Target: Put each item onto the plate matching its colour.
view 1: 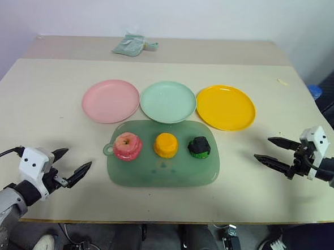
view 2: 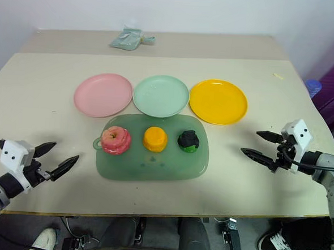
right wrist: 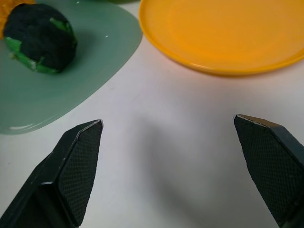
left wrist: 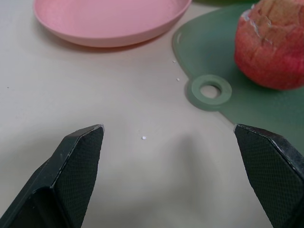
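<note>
While fingers (view 1: 74, 163) gape, apple (view 1: 127, 146) just beyond.

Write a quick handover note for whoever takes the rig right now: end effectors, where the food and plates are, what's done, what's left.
Left end effector: open, empty, over bare table near the board's handle end.
Right end effector: open, empty, over the table on the right of the board.
Green board holds all three foods in a row: pink-red apple, orange lump, dark green lump.
Behind it, in a row: pink plate, mint green plate, yellow-orange plate, all empty.
Done: nothing placed yet.
Left: apple to pink, orange lump to yellow-orange, dark green lump to mint green.
</note>
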Robot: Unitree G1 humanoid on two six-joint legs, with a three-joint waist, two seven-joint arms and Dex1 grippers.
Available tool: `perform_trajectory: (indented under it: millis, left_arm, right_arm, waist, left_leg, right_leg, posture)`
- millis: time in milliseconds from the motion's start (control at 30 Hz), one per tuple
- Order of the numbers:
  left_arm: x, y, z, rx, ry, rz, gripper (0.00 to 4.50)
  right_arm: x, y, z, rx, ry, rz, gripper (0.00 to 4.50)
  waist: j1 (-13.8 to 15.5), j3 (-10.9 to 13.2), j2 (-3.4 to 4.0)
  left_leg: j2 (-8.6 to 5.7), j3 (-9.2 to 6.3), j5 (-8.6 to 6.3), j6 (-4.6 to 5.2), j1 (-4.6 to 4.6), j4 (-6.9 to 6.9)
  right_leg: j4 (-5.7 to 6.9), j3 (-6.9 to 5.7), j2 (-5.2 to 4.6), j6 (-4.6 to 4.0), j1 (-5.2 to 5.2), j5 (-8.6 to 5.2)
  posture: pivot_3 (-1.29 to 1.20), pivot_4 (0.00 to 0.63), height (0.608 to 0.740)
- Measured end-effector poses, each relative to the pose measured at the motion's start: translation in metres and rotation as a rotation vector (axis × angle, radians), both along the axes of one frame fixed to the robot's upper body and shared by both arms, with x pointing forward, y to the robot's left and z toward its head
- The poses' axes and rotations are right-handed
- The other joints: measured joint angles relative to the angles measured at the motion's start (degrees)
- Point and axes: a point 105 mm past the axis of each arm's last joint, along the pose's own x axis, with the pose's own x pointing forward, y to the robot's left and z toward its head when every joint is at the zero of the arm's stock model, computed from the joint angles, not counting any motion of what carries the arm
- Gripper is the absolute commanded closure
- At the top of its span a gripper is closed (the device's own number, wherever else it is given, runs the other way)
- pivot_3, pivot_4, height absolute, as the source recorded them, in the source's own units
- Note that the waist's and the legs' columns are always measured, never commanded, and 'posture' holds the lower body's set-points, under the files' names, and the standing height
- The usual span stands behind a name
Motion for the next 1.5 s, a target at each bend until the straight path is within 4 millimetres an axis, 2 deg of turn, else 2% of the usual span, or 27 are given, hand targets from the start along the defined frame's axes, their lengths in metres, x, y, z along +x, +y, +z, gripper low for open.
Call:
perform_trajectory:
  millis: [333, 533, 633, 767, 867, 1067, 1133, 1267, 1333, 1400, 1500]
  left_arm:
    - [0.003, -0.002, 0.004, -0.013, -0.021, 0.021, 0.0]
    - [0.021, 0.006, 0.012, -0.099, -0.074, 0.039, 0.0]
    - [0.03, 0.01, 0.018, -0.147, -0.107, 0.043, 0.0]
    - [0.042, 0.005, 0.027, -0.217, -0.137, -0.001, 0.0]
    - [0.055, -0.008, 0.04, -0.249, -0.175, -0.071, 0.0]
    - [0.066, -0.056, 0.057, -0.246, -0.165, -0.365, 0.0]
    - [0.064, -0.068, 0.054, -0.185, -0.131, -0.461, 0.0]
    - [0.067, -0.088, 0.036, -0.044, -0.054, -0.617, 0.0]
    - [0.069, -0.099, 0.037, -0.016, -0.056, -0.684, 0.0]
    - [0.071, -0.107, 0.035, 0.011, -0.047, -0.733, 0.0]
    - [0.075, -0.113, 0.021, 0.047, 0.006, -0.743, 0.0]
  right_arm:
    - [0.016, 0.006, 0.004, 0.018, -0.04, 0.017, 0.02]
    - [0.019, 0.009, 0.004, 0.03, -0.078, -0.038, 0.02]
    - [0.016, 0.01, 0.005, 0.043, -0.095, -0.071, 0.02]
    - [0.004, 0.019, 0.005, 0.081, -0.09, -0.084, 0.02]
    - [-0.005, 0.025, 0.004, 0.091, -0.077, -0.09, 0.02]
    - [-0.026, 0.044, 0.021, 0.137, -0.086, -0.036, 0.02]
    - [-0.033, 0.056, 0.026, 0.152, -0.079, 0.011, 0.02]
    - [-0.046, 0.082, 0.036, 0.163, -0.082, 0.108, 0.02]
    - [-0.049, 0.094, 0.04, 0.164, -0.09, 0.142, 0.02]
    - [-0.05, 0.102, 0.041, 0.17, -0.094, 0.153, 0.02]
    - [-0.048, 0.108, 0.039, 0.184, -0.092, 0.141, 0.02]
  waist:
    - [0.13, -0.01, 0.02]
    - [0.04, -0.01, 0.03]
    - [0.17, -0.02, 0.03]
    - [0.2, -0.03, 0.02]
    - [0.19, -0.03, 0.02]
    - [0.07, -0.03, 0.02]
    - [-0.14, -0.04, 0.05]
    - [0.05, -0.05, 0.07]
    - [0.16, -0.06, 0.05]
    - [0.21, -0.06, 0.05]
    - [0.12, -0.06, 0.04]
  left_leg:
    - [-0.02, 0.0, 0.0, 0.0, 0.0, 0.01]
    - [-0.02, -0.02, 0.0, 0.0, 0.01, 0.02]
    - [-0.04, -0.03, 0.0, 0.0, 0.0, 0.02]
    - [-0.04, -0.07, 0.0, 0.0, 0.0, 0.04]
    - [-0.06, -0.1, 0.0, 0.0, 0.0, 0.06]
    - [-0.06, -0.11, 0.0, 0.0, 0.01, 0.06]
    - [-0.05, -0.1, 0.0, 0.0, 0.03, 0.05]
    - [-0.07, -0.1, 0.0, 0.0, 0.03, 0.05]
    - [-0.07, -0.13, 0.0, 0.0, 0.03, 0.07]
    - [-0.08, -0.14, 0.0, 0.0, 0.04, 0.07]
    - [-0.08, -0.15, 0.0, 0.0, 0.05, 0.07]
  right_leg:
    - [0.0, 0.0, -0.01, 0.0, 0.02, 0.0]
    - [0.02, -0.01, 0.01, 0.0, 0.02, 0.0]
    - [0.02, -0.01, -0.02, 0.01, 0.02, 0.0]
    - [0.03, -0.04, -0.01, 0.01, 0.04, 0.01]
    - [0.04, -0.04, -0.01, 0.01, 0.06, 0.01]
    - [0.05, -0.04, 0.05, 0.01, 0.06, 0.01]
    - [0.04, -0.03, 0.09, 0.01, 0.06, 0.0]
    - [0.03, -0.03, 0.08, 0.01, 0.08, 0.0]
    - [0.01, -0.05, 0.07, 0.01, 0.13, 0.0]
    - [0.01, -0.05, 0.06, 0.01, 0.15, 0.0]
    - [0.0, -0.06, 0.08, 0.02, 0.15, 0.0]
  posture:
    - [0.0, 0.15, 0.74]
    - [0.0, 0.15, 0.74]
    - [0.0, 0.15, 0.74]
    - [0.0, 0.15, 0.74]
    - [0.0, 0.15, 0.74]
    - [0.0, 0.15, 0.74]
    - [0.0, 0.15, 0.74]
    - [0.0, 0.15, 0.74]
    - [0.0, 0.15, 0.74]
    - [0.0, 0.15, 0.74]
    - [0.0, 0.15, 0.74]
